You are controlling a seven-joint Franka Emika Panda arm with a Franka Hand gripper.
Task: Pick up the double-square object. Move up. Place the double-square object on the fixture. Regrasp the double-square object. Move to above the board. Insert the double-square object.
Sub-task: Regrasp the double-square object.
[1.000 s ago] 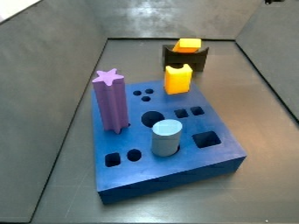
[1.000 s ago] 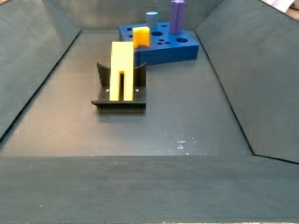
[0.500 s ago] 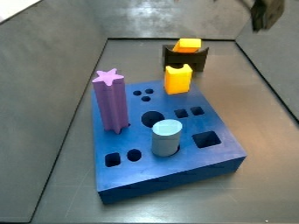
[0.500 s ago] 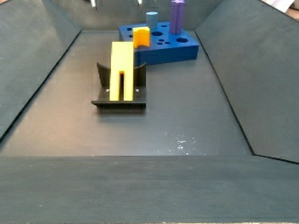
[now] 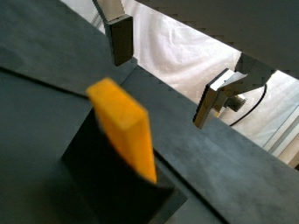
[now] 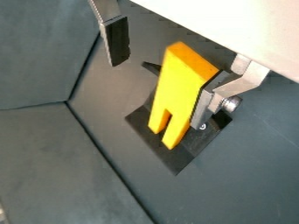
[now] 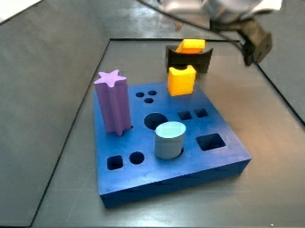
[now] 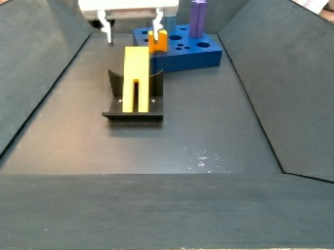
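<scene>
Board (image 7: pixel 179 165): blue slab with holes of several shapes, lying beyond the fixture in a side view (image 8: pixel 193 57).
Star peg (image 7: pixel 112 102): purple, upright in the board; also seen at the board's far end (image 8: pixel 198 14).
Cylinder (image 7: pixel 170 140): pale blue-grey, upright in the board, near the star peg.
Short peg (image 7: pixel 181 80): yellow-orange, upright at the board edge nearest the fixture.
Fixture (image 8: pixel 115 109): dark bracket (image 7: pixel 201 62) on a base plate, on the floor just beside the board.
Bar (image 8: pixel 137 78): long, yellow-orange, grooved lengthwise, leaning on the fixture; in both wrist views it rests there untouched (image 6: pixel 181 92) (image 5: pixel 126 128).
Gripper (image 8: pixel 131 33): above the fixture and the bar's upper end, jaws spread wide and empty; fingers (image 6: pixel 117 39) stand on either side of the bar, apart from it.
</scene>
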